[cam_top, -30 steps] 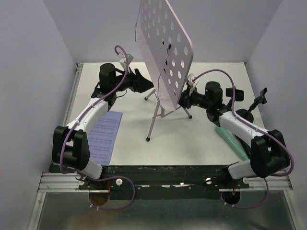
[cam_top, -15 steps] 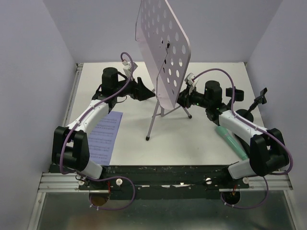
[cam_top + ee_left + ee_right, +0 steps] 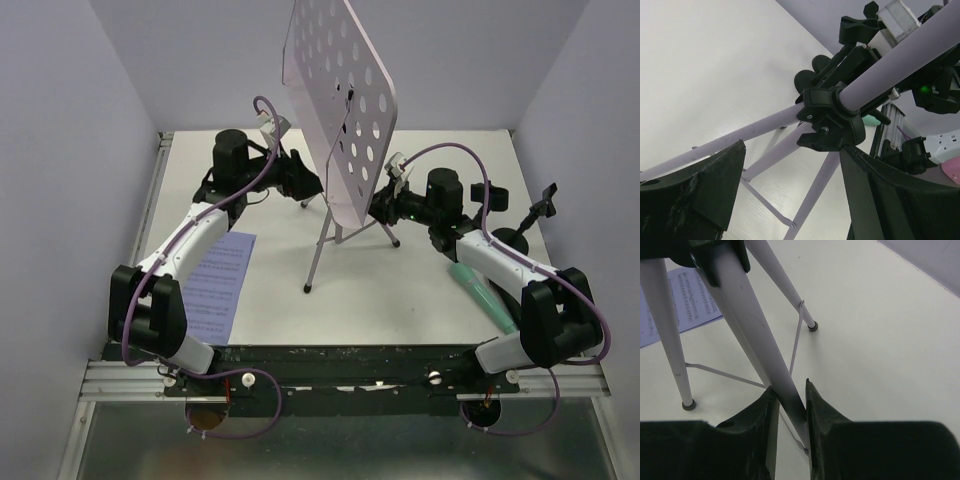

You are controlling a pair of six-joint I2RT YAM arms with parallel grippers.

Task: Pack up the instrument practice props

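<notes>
The silver tripod (image 3: 322,243) stands mid-table, carrying the pale perforated desk (image 3: 340,90), which tilts above it. My left gripper (image 3: 306,183) is open just left of the shaft. In the left wrist view its fingers (image 3: 700,192) straddle the legs below the black hub (image 3: 832,117) without touching them. My right gripper (image 3: 378,208) is shut on a tripod leg (image 3: 762,347), which the pads (image 3: 817,412) pinch. Printed sheet music (image 3: 215,283) lies flat at the front left. A mint-green microphone (image 3: 485,297) lies beside the right arm.
A short black round-based pole (image 3: 512,238) with a clip on top stands at the right, and a black ring-shaped part (image 3: 487,194) sits behind the right wrist. Purple walls close in the left, back and right sides. A metal rail (image 3: 340,378) runs along the near edge.
My left gripper has barely moved, staying open. The desk shifted slightly left. The right gripper holds the leg as before.
</notes>
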